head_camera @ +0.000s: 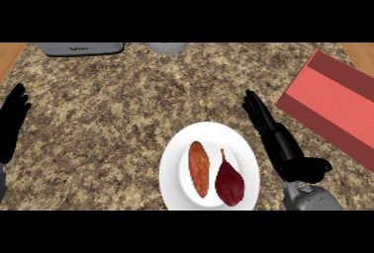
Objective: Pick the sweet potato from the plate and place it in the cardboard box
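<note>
A speckled brown and beige stone counter [110,108] fills nearly the whole frame under even light. Bare wooden edging [9,52] shows in the upper left corner and again in the upper right. Along the top edge a grey appliance [80,48] sits at the left, with a pale round vessel [168,47] near the centre.

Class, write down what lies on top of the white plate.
On the plate lie an orange sweet potato and a dark red vegetable, side by side. Nothing covers them; only the plate surface beneath them is hidden.
</note>
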